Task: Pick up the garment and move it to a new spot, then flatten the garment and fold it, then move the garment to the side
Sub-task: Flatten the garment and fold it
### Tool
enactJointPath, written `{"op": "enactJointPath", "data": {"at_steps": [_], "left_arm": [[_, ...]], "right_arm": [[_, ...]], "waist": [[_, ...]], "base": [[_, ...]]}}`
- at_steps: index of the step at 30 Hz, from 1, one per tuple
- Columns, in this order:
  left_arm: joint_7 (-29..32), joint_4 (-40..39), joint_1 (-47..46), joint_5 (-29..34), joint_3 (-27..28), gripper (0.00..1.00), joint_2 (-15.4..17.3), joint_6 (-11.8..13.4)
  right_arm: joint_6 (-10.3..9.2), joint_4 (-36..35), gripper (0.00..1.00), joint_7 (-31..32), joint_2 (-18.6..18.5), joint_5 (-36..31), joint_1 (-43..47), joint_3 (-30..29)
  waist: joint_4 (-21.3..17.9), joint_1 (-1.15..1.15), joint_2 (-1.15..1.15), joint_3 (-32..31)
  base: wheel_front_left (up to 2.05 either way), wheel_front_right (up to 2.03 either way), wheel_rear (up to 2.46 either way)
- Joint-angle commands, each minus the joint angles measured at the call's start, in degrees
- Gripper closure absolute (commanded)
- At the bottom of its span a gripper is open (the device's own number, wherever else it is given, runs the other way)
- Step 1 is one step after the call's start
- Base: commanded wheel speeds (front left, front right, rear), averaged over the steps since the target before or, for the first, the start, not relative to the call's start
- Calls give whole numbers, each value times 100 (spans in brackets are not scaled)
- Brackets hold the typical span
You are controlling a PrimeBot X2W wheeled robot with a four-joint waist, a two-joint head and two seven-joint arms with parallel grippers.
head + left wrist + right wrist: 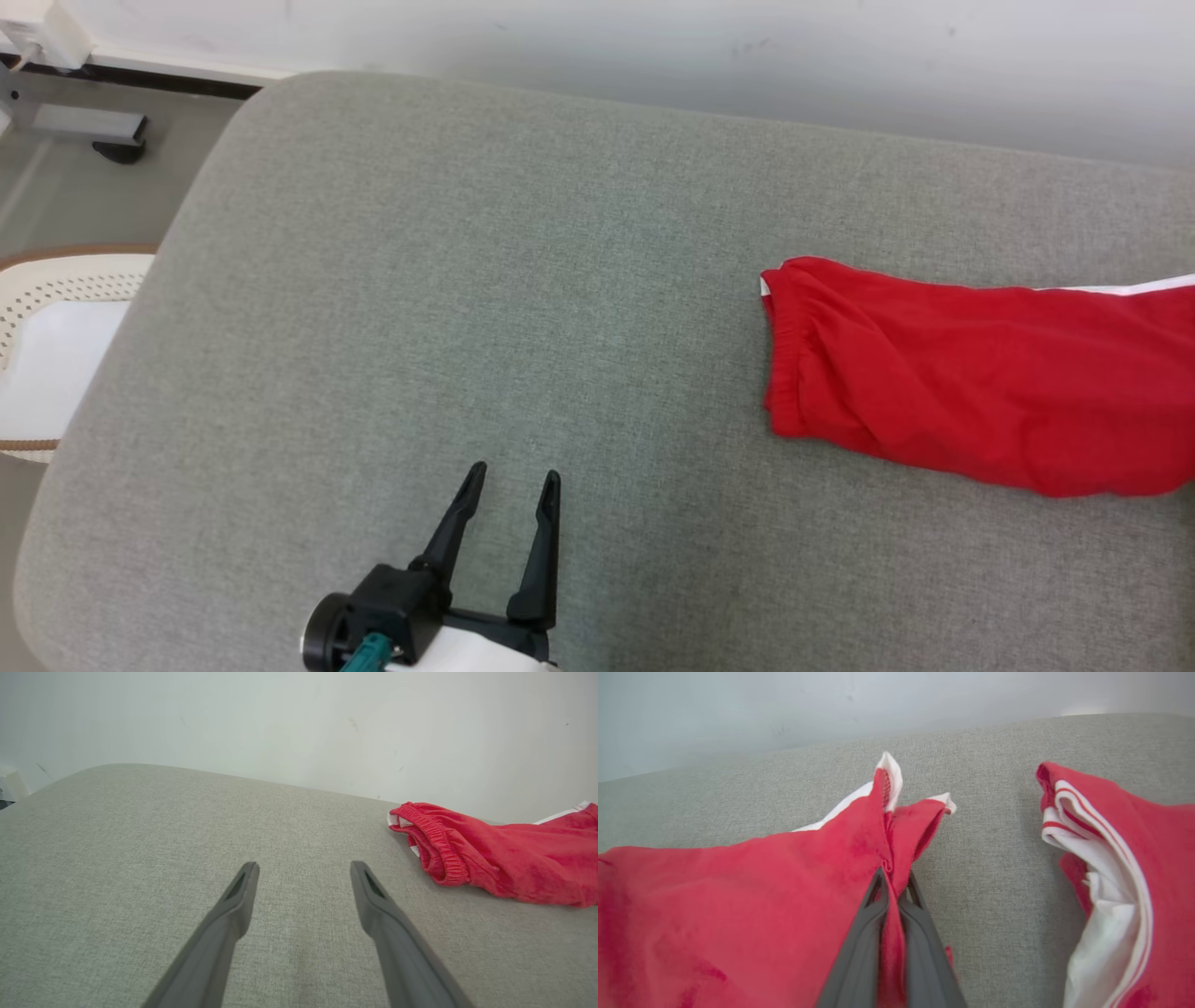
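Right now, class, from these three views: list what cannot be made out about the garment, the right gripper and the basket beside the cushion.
- Garment: the head view's right edge cuts it off, so its full shape is unknown.
- Right gripper: right wrist view; bunched cloth between its fingers hides how many layers it pinches.
- Basket: head view; the left edge and cushion cut it off, contents unclear.
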Motion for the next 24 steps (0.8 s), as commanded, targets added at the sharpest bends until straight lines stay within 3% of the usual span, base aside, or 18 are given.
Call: {"op": "enactJointPath", "data": {"at_steps": [1,7,13,17,24], "left_arm": [[0,4,54,-11,1,0,24,-6],[-1,64,71,-148,-112,0,24,17],[-1,60,-58,-299,-256,0,24,63],[-1,48,-169,-320,-389,0,25,69],[-1,10,-261,-300,-478,0,24,115]], "right_arm": [[-1,-82,100,21,67,-76,-27,-93],[-1,-652,100,376,459,-249,-223,113],[-1,-1074,100,812,1236,-422,-358,793],[-1,-804,100,708,1687,-736,-469,1179],[-1,53,100,97,1892,-1146,-667,1365]], "waist": [[-1,1,0,-18],[82,1,0,-62],[234,1,0,2],[366,1,0,73],[588,1,0,45]], "base": [[0,0,0],[0,0,0],[0,0,0],[0,0,0],[0,0,0]]}}
